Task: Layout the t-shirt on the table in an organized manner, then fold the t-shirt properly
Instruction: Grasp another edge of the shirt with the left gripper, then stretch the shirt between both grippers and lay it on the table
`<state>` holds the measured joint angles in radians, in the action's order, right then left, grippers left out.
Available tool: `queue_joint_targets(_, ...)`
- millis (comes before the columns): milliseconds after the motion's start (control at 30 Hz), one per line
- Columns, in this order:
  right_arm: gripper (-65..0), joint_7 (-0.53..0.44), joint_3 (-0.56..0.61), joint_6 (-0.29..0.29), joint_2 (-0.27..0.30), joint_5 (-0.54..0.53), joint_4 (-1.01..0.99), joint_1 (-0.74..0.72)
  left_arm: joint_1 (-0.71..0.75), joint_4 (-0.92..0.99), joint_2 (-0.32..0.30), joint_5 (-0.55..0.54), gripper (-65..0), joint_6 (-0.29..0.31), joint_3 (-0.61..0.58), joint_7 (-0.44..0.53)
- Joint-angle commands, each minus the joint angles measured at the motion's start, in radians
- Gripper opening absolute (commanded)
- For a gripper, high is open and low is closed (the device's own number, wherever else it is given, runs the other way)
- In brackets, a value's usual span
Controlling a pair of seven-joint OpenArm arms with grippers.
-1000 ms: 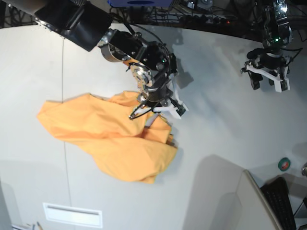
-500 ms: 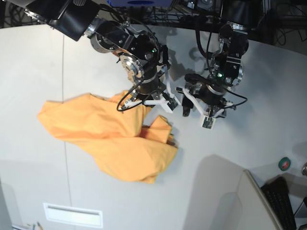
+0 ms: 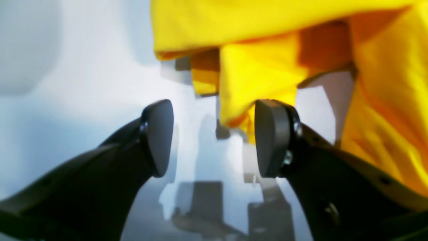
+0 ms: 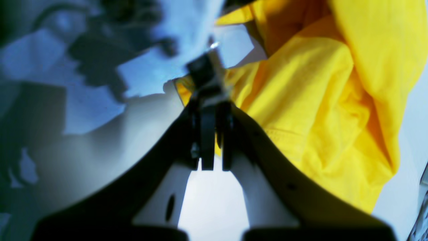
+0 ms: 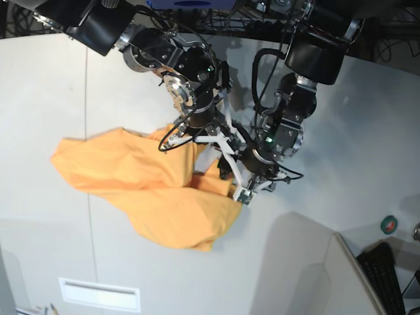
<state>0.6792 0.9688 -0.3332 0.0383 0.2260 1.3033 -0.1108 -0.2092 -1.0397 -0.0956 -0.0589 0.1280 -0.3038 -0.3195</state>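
In the left wrist view, the left hand [image 3: 214, 137] had its two dark fingers [image 3: 158, 137] spread well apart with nothing between the pads. A hanging corner of the t-shirt [image 3: 267, 60] dipped just beside the inner face of one finger; whether cloth and pad touched could not be told. The rest of the yellow cloth filled the upper and side part of the frame in loose folds, above the pale table [image 3: 83, 83], which carried blurred reflections.

In the right wrist view, the right hand [image 4: 212, 144] had its fingers pressed together, with a thin edge of the t-shirt [image 4: 317, 100] caught between the tips. From that pinch the cloth ran off to one side in a bunched, creased mass with a stitched hem line showing. The table [image 4: 207, 201] showed pale below the fingers, and the left side of the frame was dark blur.

In the base view, the t-shirt [image 5: 131, 177] lay crumpled on the table [image 5: 341, 131], left of centre, spread out wide to the left and heaped into a raised fold at its right edge. The right hand [image 5: 176, 140] was at that raised fold near the shirt's upper edge, its arm coming down from the upper left. The left hand [image 5: 237, 185] was low at the shirt's right edge, just beside the fold, its arm reaching in from the upper right. The two hands were near each other, over the same bunched side of the shirt. A thin dark seam line [image 5: 88, 197] ran down the table, passing under the shirt's left part.
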Motion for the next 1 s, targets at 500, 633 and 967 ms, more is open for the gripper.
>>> queue_joint_targets(500, -65.0, -0.017, -0.301, 0.029, 0.114, 0.011, 0.312, 0.122, -0.086, 0.151, -0.071, 0.004, -65.0, -0.006, 0.012, 0.124)
queue_joint_targets(633, -65.0, -0.019, -0.462, 0.115, 0.119, 0.011, 0.348, 0.156, 0.009, -0.050, -0.183, 0.004, -65.0, -0.009, 0.013, 0.026)
queue_joint_targets(967, -65.0, -0.016, -0.643, 0.276, 0.114, 0.011, 0.361, 0.104, 0.265, -0.486, -0.286, 0.008, -65.0, -0.011, 0.262, -0.116)
